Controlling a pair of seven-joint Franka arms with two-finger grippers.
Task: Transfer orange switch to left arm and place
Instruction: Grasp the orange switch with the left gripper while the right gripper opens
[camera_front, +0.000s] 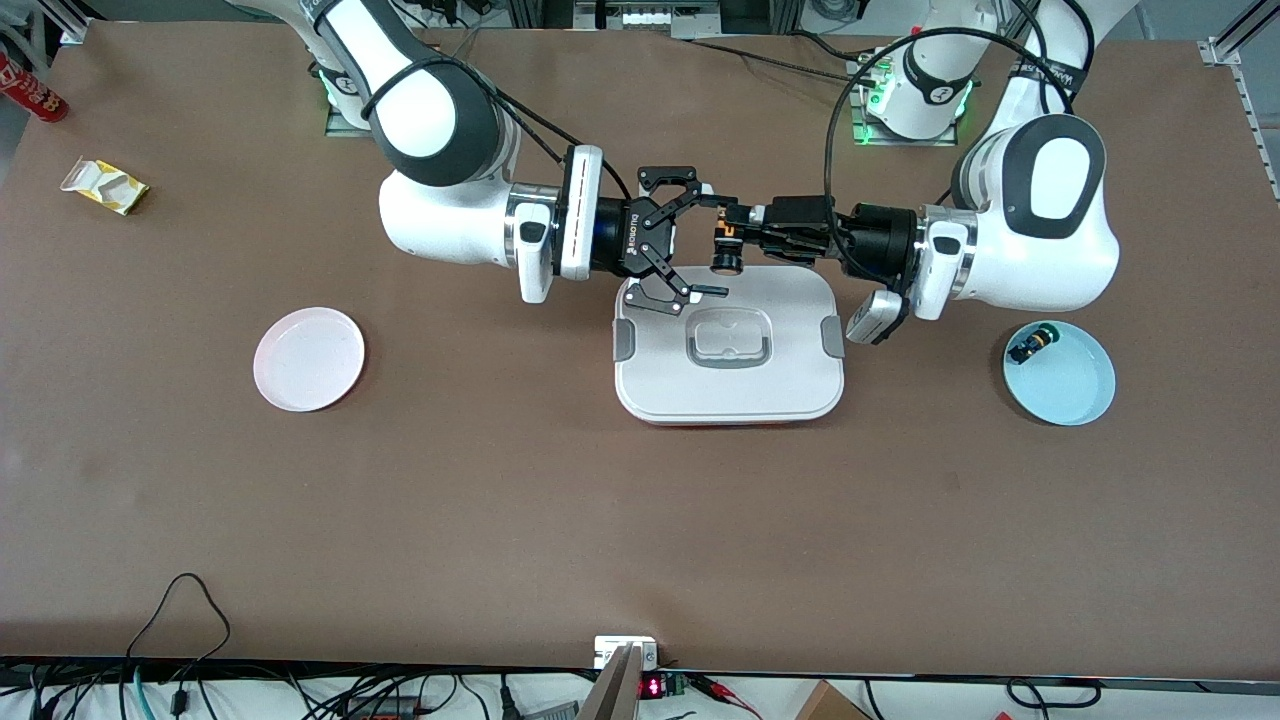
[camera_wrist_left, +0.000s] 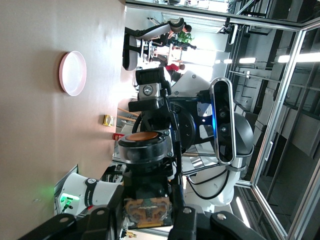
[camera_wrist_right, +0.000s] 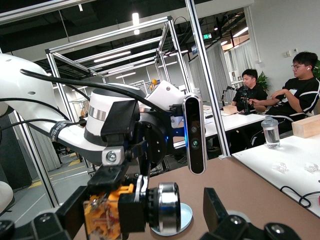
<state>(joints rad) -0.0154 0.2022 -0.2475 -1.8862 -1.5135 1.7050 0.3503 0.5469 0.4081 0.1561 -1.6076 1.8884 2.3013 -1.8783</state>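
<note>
My left gripper (camera_front: 738, 238) is shut on the orange switch (camera_front: 724, 246) and holds it in the air over the edge of the white box (camera_front: 730, 380) nearest the robots' bases. My right gripper (camera_front: 706, 243) is open, with one finger on each side of the switch and neither touching it. In the right wrist view the switch (camera_wrist_right: 150, 207) hangs between my open right gripper's (camera_wrist_right: 145, 217) fingers. In the left wrist view the switch (camera_wrist_left: 146, 150) sits in my left gripper (camera_wrist_left: 145, 220), cap away from the robots' bases.
A blue plate (camera_front: 1075, 385) at the left arm's end holds a green-capped switch (camera_front: 1030, 347). A pink plate (camera_front: 308, 358) lies toward the right arm's end. A yellow packet (camera_front: 105, 185) and a red can (camera_front: 30, 95) lie at that end's corner.
</note>
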